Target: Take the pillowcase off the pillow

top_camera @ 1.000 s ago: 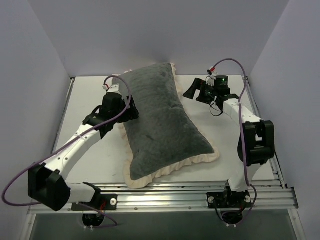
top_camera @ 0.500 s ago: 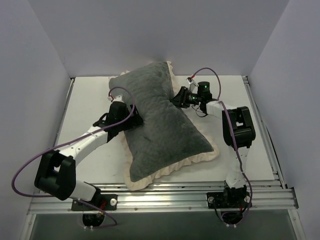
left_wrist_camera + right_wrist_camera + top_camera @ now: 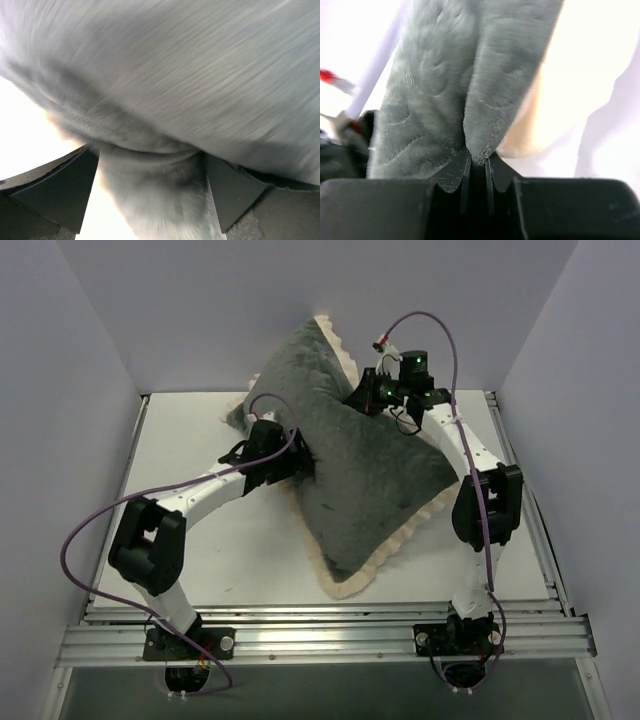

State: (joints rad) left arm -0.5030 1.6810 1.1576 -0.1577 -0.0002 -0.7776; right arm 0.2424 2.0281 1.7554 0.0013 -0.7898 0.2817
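One hold: only the right arm has grey fabric in its grip.
Cover: the dark grey fuzzy pillowcase with a cream ruffled edge slants across the white counter, its far end raised and its near frilled corner resting down.
Left gripper: wide open against a thick bunch of grey pile on the pillowcase's left flank. The wrist view is smeared, so I can't vouch for how firm the contact is.
Right gripper: jaws nearly together, pinching a thin fold at the far right edge, held up off the counter.
Pillow: no plain white pillow is showing. Going by the plumpness, it sits wholly inside the cover.
Change: a second ago the pillowcase lay flat with the right gripper apart from it. Now it is caught on the right side only, hoisted at the back and swung round.
Meaning: the grasp is made, but the stripping looks not yet begun. Nothing restrains the pillow itself, so lifting likely carries the two together.
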